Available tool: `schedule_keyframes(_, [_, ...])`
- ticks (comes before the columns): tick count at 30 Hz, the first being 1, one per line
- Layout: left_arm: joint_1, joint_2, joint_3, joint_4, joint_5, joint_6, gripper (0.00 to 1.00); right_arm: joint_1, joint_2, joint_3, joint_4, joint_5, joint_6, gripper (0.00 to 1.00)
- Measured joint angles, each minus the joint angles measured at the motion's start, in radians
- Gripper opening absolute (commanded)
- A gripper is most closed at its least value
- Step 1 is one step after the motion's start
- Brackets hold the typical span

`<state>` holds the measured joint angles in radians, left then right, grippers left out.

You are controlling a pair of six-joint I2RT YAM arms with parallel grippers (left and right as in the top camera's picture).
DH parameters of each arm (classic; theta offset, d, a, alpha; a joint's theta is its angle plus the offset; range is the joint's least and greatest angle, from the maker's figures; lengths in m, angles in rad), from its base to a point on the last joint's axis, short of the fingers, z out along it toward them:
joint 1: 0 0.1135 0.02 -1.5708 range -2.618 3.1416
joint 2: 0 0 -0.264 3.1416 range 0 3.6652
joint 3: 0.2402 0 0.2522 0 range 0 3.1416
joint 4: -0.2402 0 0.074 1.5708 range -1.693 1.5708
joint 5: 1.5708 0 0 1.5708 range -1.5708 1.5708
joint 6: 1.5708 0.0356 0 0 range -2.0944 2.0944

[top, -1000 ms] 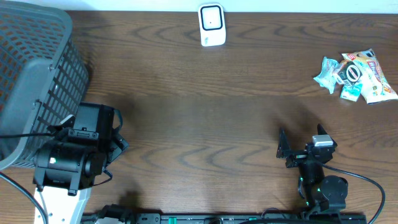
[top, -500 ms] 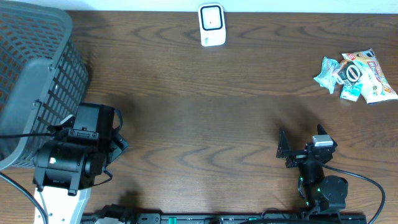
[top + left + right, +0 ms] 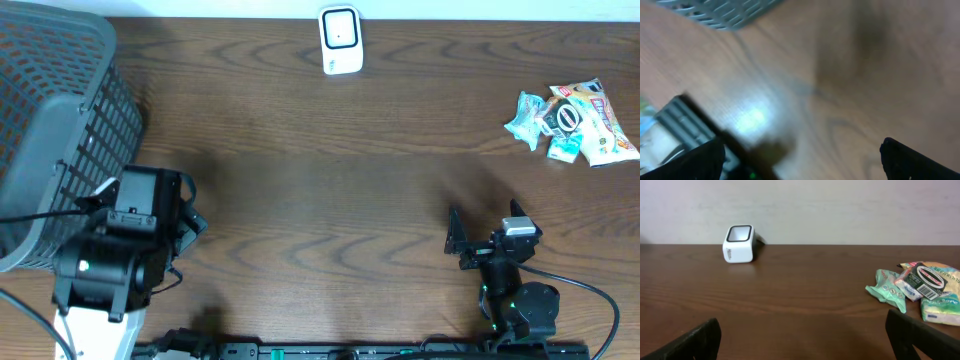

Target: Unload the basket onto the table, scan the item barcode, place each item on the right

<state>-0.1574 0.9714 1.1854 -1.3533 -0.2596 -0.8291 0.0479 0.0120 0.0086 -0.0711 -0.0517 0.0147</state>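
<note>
From overhead, a dark brown wooden table [image 3: 330,180] carries one grey plastic mesh basket [image 3: 50,110] at its far left corner. One white box-shaped barcode scanner [image 3: 340,40] stands at the middle of the far edge. One heap of crinkly snack packets [image 3: 570,122] lies near the right edge. The packets overlap; at least four can be counted, two of them teal. The left arm [image 3: 110,260] is folded low at the near left, its bulky black housing just beside the basket. The right arm [image 3: 520,305] sits at the near right. The right gripper [image 3: 485,232] points toward the far edge with its two fingers spread wide and nothing between them, well apart from packets and scanner.

The left wrist view is blurred. The left gripper [image 3: 800,157] shows two dark fingertips [image 3: 695,160] at the bottom corners, far apart, with only bare wood between them: jaws open and empty. A strip of the basket crosses the top left corner. A black ribbed bar [image 3: 682,122] lies at lower left; what it is cannot be told.

The right wrist view looks level across the table to a pale wall [image 3: 840,205]. Two dark fingertips [image 3: 690,342] sit at the bottom corners, wide apart, holding nothing. The scanner stands upright at the left by the wall. The heap lies at the right, and a black-labelled packet [image 3: 925,277] on top shows a barcode.
</note>
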Motion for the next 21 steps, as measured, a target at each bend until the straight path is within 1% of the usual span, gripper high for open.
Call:
schedule_keyframes(2, [0.000,-0.035,-0.041,0.074,0.023,0.050,0.98,0.000,0.000,0.000,0.000,0.000,0.000,0.99])
schedule_keyframes(5, [0.000,-0.088,-0.111,0.219,0.082,0.159,0.98,0.000,0.000,0.000,0.000,0.000,0.000,0.99])
schedule_keyframes(7, [0.000,-0.129,-0.170,0.340,0.154,0.264,0.97,0.000,0.000,0.000,0.000,0.000,0.000,0.99])
schedule_keyframes(11, [0.000,-0.198,-0.270,0.493,0.283,0.437,0.98,0.000,0.000,0.000,0.000,0.000,0.000,0.99])
schedule_keyframes(15, [0.000,-0.274,-0.366,0.523,0.346,0.532,0.98,0.000,0.000,0.000,0.000,0.000,0.000,0.99])
schedule_keyframes(21, [0.000,-0.431,-0.459,0.523,0.381,0.582,0.97,0.000,0.000,0.000,0.000,0.000,0.000,0.99])
